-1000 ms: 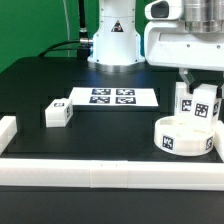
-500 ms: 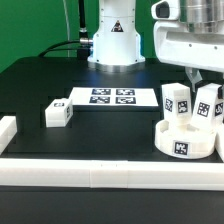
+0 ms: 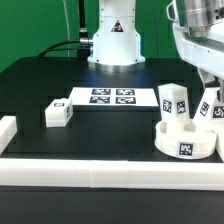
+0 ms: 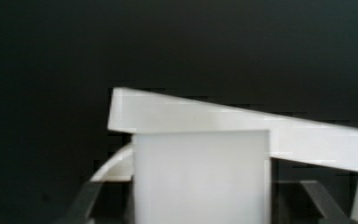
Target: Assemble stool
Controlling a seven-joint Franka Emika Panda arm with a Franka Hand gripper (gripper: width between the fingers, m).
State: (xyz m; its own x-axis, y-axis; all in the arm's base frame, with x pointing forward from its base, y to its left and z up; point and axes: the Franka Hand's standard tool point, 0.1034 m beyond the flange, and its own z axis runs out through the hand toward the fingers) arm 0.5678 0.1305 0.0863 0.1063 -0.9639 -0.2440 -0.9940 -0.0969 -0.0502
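1. One arm comes in from the top of the exterior view's right, and its white wrist housing leans over the right end of the black table.
2. Its gripper points down at a slight slant and ends just above the right side of the seat, as the exterior view shows it.
3. Narrow jaws are clamped on a held leg. In the wrist view this white block fills the gap between the two dark fingers.
4. That held leg is tilted, with its lower end at the top of the seat. Whether the two touch cannot be told.
5. The seat, a thick white ring with a tag on its wall, lies on the table at the exterior view's right, near the front rail.
6. An upright leg stands on the seat's left part, just beside the held leg.
7. A loose leg lies on the table at the exterior view's left, well apart from the seat.
8. The marker board lies flat between the loose leg and the seat, in front of the robot's base.
9. A short side rail sits at the exterior view's left edge.
10. A slanted white slab shows behind the held leg in the wrist view, but which part it is cannot be told.
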